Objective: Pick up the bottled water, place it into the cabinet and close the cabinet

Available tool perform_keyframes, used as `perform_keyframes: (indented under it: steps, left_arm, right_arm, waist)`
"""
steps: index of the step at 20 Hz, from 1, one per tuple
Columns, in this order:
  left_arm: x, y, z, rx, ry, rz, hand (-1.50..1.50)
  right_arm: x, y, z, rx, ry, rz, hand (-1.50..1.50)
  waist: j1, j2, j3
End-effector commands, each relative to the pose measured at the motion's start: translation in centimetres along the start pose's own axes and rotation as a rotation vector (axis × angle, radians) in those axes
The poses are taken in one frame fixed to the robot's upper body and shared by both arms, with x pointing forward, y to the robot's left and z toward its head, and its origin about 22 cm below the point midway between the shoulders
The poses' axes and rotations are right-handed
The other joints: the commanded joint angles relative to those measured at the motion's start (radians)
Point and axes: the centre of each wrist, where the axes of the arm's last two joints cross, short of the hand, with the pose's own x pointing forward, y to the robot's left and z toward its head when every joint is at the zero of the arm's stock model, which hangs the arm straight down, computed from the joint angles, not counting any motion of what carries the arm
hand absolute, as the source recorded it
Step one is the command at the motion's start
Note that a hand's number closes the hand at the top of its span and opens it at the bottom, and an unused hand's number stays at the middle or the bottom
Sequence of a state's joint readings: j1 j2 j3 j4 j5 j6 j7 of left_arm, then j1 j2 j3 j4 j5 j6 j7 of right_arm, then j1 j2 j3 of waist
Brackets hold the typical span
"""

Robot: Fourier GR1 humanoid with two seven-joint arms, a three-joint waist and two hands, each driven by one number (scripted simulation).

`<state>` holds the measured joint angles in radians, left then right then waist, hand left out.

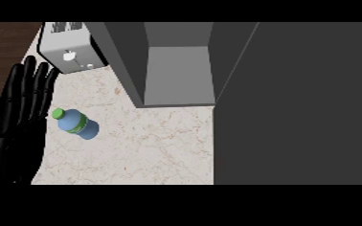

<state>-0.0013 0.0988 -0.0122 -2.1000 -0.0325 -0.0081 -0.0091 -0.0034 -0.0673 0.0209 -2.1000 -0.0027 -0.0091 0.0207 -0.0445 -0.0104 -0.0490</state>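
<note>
Left hand [21, 119], black and large at the view's left edge, stands with fingers straight and pointing up the frame; it holds nothing. Just to its right stands the bottle [76, 123] on the counter [148, 148], a pale marbled top. Its body is blue with a green band, and its green cap [57, 113] points upward; the cap sits close beside the fingers, though whether they touch cannot be told. Beyond the fingertips, at upper left, a toaster [69, 46] rests on the same counter, silver with a white knob on its near face. Centre frame, the grey cabinet [179, 72] stands open, its pale inner shelf showing between dark side walls. Its door [290, 105], swung wide, fills the right side as a flat dark panel and hides the counter there. Right hand: not visible. Bottle and cabinet lie well apart, with bare counter between them.
</note>
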Motion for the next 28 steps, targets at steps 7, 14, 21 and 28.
perform_keyframes:
  steps: [7,14,21,28]
  left_arm:
    - [-1.3,1.7,1.9,0.384,0.185,0.137,-1.5]
    - [3.5,1.5,4.7,0.427,0.209,0.165,-1.5]
    - [5.8,-0.2,7.6,0.437,0.211,0.169,-1.5]
    - [6.4,-0.8,7.2,0.445,0.234,0.172,-1.5]
  right_arm:
    - [0.6,-0.4,3.7,0.148,0.151,-0.101,-1.5]
    - [5.6,-2.2,8.2,0.168,0.182,-0.128,-1.5]
    - [7.7,-2.4,9.4,0.166,0.166,-0.125,-1.5]
    - [8.4,-2.2,11.5,0.152,0.181,-0.133,-1.5]
  waist:
    - [0.05,0.006,0.048]
    - [0.038,0.004,0.05]
    - [0.044,0.006,0.049]
    - [0.033,0.006,0.049]
